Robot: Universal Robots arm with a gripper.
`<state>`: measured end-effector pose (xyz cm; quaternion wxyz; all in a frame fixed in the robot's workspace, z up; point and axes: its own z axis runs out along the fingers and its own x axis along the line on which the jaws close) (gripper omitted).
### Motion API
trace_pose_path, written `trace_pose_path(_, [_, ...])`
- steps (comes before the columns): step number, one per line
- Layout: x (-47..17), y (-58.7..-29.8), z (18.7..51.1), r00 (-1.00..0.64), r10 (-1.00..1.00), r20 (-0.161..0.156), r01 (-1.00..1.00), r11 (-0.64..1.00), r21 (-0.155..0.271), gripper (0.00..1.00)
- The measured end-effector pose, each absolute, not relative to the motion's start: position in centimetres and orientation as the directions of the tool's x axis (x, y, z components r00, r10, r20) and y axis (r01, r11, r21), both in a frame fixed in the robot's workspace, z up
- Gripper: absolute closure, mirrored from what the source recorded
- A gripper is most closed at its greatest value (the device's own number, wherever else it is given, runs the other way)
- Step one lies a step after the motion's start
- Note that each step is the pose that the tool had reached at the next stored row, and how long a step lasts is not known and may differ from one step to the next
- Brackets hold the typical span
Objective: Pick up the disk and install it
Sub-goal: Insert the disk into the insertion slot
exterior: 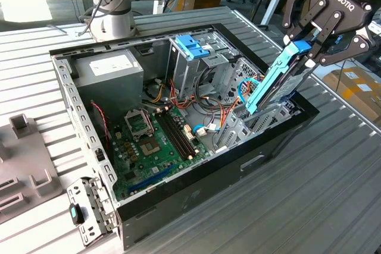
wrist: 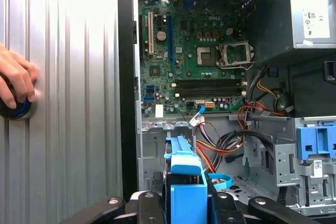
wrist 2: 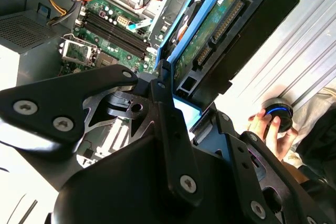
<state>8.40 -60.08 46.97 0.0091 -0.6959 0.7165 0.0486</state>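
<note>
The disk (exterior: 275, 81) is a flat drive with blue plastic rails, held tilted on edge over the open computer case (exterior: 178, 200) at the exterior view's right. Its lower end dips into the case's metal bay beside the orange and blue cables. My gripper (exterior: 308, 47) is shut on the disk's upper end, one finger on each side. The second wrist view shows the green circuit-board underside of the disk (wrist 2: 220, 30) running away from the gripper (wrist 2: 185, 109). In the first wrist view the blue rail of the disk (wrist: 186, 182) sits between the fingers (wrist: 144, 203).
Inside the case lie the motherboard (exterior: 152, 141), a grey power-supply box (exterior: 110, 69) and a metal drive cage with a blue handle (exterior: 191, 46). A person's hand (wrist: 16, 85) rests on a black-and-blue knob on the ribbed table. Grey parts (exterior: 24, 165) lie at the exterior view's left.
</note>
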Motion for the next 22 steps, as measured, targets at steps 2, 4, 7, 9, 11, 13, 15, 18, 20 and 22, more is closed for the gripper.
trace_pose_path(2, [8.38, -60.07, 46.95, -0.031, -0.996, -0.081, -0.998, 0.027, 0.057, 0.63])
trace_pose_path(4, [8.36, -60.04, 46.91, -0.031, -0.996, -0.081, -0.998, 0.027, 0.057, 0.63])
trace_pose_path(7, [8.3, -60.02, 46.87, -0.031, -0.996, -0.081, -0.998, 0.027, 0.057, 0.63])
trace_pose_path(9, [8.27, -60.01, 46.84, -0.031, -0.996, -0.081, -0.998, 0.027, 0.057, 0.63])
trace_pose_path(11, [8.25, -59.99, 46.81, -0.031, -0.996, -0.081, -0.998, 0.027, 0.057, 0.63])
trace_pose_path(13, [8.21, -59.98, 46.77, -0.031, -0.996, -0.081, -0.998, 0.027, 0.057, 0.63])
trace_pose_path(15, [8.18, -59.96, 46.74, -0.031, -0.996, -0.081, -0.998, 0.027, 0.057, 0.63])
trace_pose_path(18, [8.14, -59.9, 46.68, -0.031, -0.996, -0.081, -0.998, 0.027, 0.057, 0.63])
trace_pose_path(20, [8.12, -59.86, 46.65, -0.031, -0.996, -0.081, -0.998, 0.027, 0.057, 0.63])
trace_pose_path(22, [8.09, -59.79, 46.61, -0.031, -0.996, -0.081, -0.998, 0.027, 0.057, 0.63])
